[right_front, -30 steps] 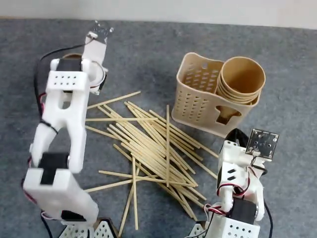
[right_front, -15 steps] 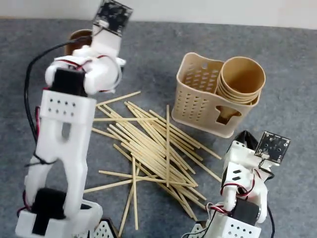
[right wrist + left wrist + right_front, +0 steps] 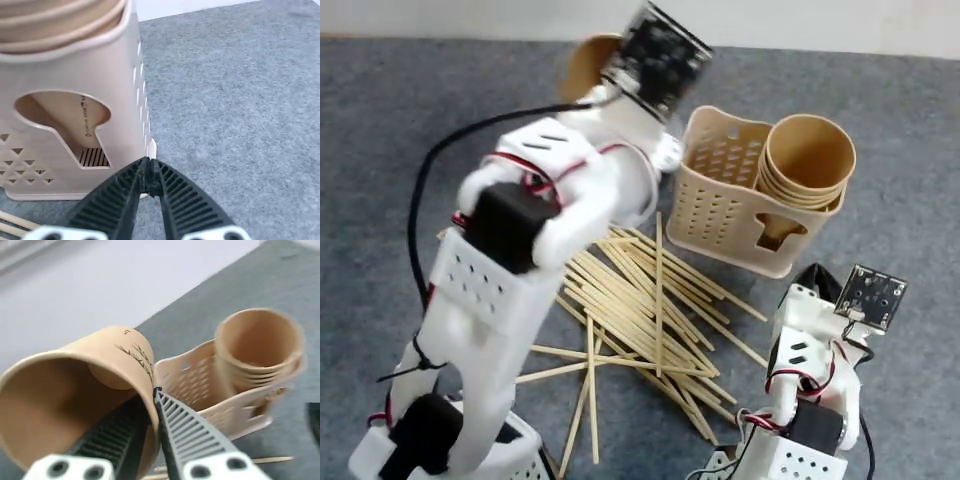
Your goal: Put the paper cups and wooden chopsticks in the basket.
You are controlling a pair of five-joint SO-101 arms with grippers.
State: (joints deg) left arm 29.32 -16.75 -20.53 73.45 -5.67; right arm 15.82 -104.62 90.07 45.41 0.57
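One loose cup [image 3: 582,66] shows in the high view, tipped on its side and held up off the grey mat [image 3: 910,130], just past the far left corner of the basket [image 3: 720,215] and at the top end of the left arm [image 3: 550,200]; the basket stands upright on the mat with a stack of cups [image 3: 810,150] nested in its right end, while many chopsticks [image 3: 640,300] lie in a crossed heap on the mat in front of it, between the two arms, and the right arm [image 3: 815,370] sits low at the near right, pointing toward the basket's near corner. From the left wrist, the left gripper [image 3: 156,390] is clamped on the cup's wall at the rim, one finger inside the mouth and the other pressed against the outside, the cup lying sideways with its open mouth toward the camera; the basket and its stack of cups stand beyond and lower. From the right wrist, the right gripper [image 3: 149,166] has its fingers closed together, tips meeting with nothing between them, just beside the basket's corner above the mat; a cup in the stack shows through the handle cut-out, and a few chopstick ends lie on the mat by the basket's foot
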